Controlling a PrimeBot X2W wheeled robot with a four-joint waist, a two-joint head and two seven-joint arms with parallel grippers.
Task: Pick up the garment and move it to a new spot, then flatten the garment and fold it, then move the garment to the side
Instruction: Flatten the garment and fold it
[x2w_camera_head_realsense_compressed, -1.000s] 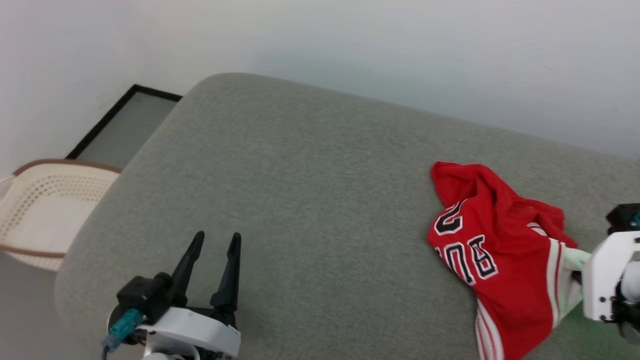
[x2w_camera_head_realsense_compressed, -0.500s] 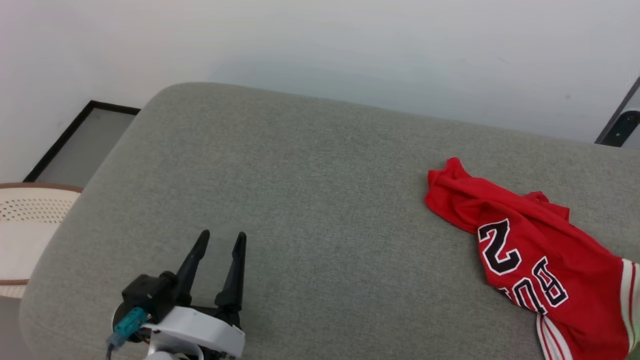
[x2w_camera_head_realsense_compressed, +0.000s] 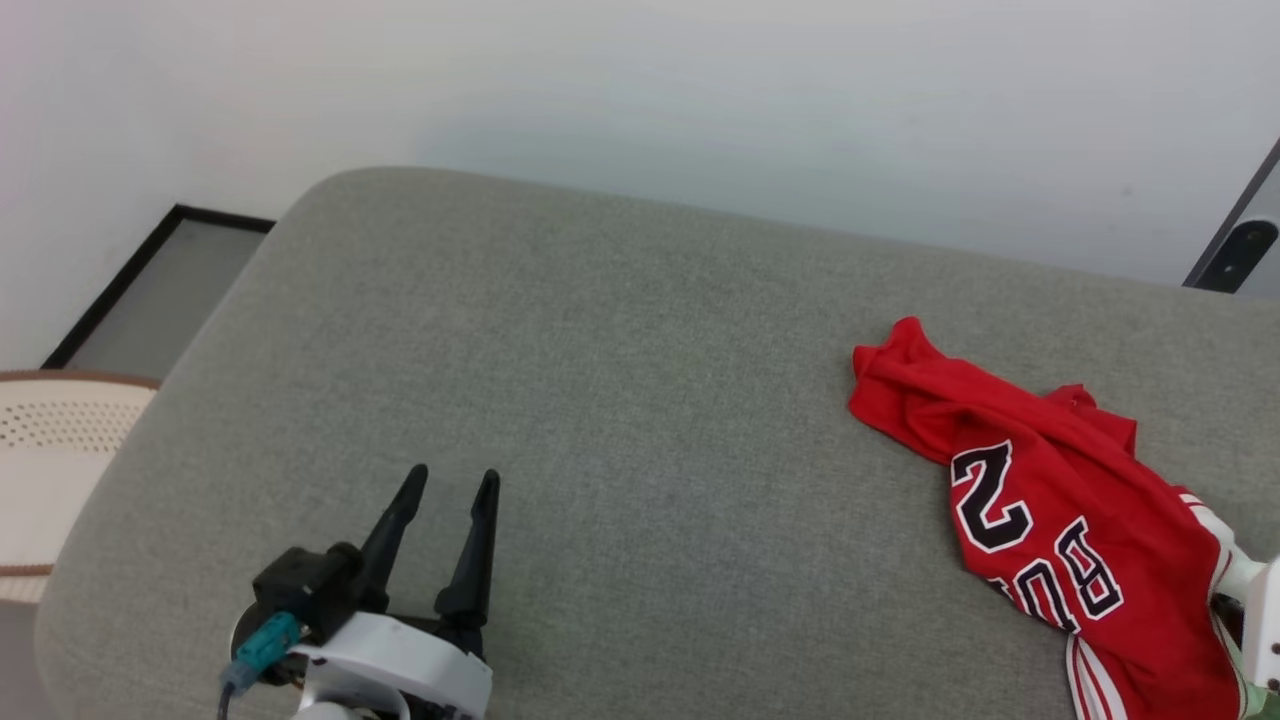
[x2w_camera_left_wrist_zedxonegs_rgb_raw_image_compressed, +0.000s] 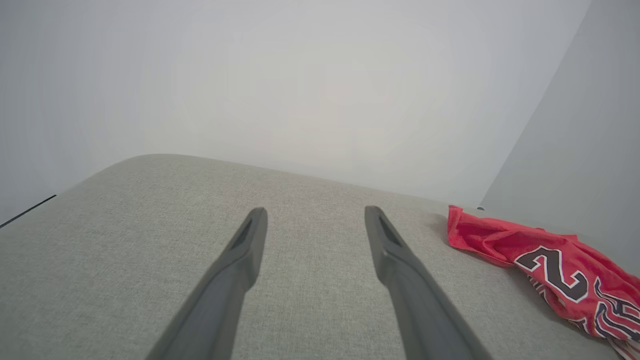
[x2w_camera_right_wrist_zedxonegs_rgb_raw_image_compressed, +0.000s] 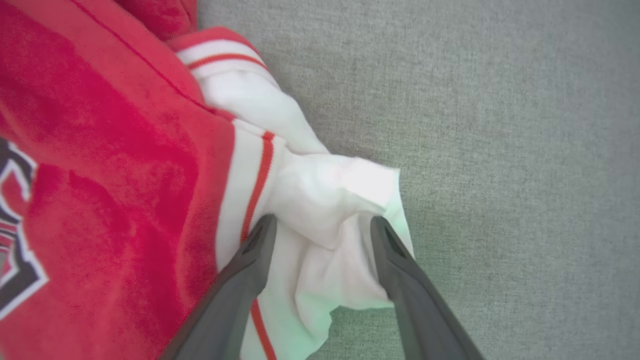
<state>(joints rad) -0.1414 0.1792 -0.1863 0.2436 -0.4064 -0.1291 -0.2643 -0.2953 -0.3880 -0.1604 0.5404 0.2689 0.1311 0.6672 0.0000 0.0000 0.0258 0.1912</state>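
Observation:
The garment (x2w_camera_head_realsense_compressed: 1040, 500), a red jersey with black white-outlined characters, lies crumpled at the right end of the grey cushion (x2w_camera_head_realsense_compressed: 640, 400). It also shows in the left wrist view (x2w_camera_left_wrist_zedxonegs_rgb_raw_image_compressed: 550, 260). My right gripper (x2w_camera_right_wrist_zedxonegs_rgb_raw_image_compressed: 324, 220) stands open over the garment's (x2w_camera_right_wrist_zedxonegs_rgb_raw_image_compressed: 125, 175) white sleeve (x2w_camera_right_wrist_zedxonegs_rgb_raw_image_compressed: 325, 185), and loose sleeve cloth lies between its spread fingers. Its white wrist housing (x2w_camera_head_realsense_compressed: 1262, 620) sits at the head view's right edge. My left gripper (x2w_camera_head_realsense_compressed: 454, 475) is open and empty above the cushion's front left, far from the jersey; its fingers (x2w_camera_left_wrist_zedxonegs_rgb_raw_image_compressed: 250, 250) are spread wide.
A cream perforated basket (x2w_camera_head_realsense_compressed: 50, 450) stands off the cushion's left end, beside a black-framed panel (x2w_camera_head_realsense_compressed: 150, 290) on the floor. A pale wall runs behind the cushion. A dark slanted frame (x2w_camera_head_realsense_compressed: 1235, 250) shows at the far right.
The head view has turned, so the scene has shifted left. The jersey has gone from a lifted bunch to lying lower and stretched rightward. The right wrist housing has come back into view.

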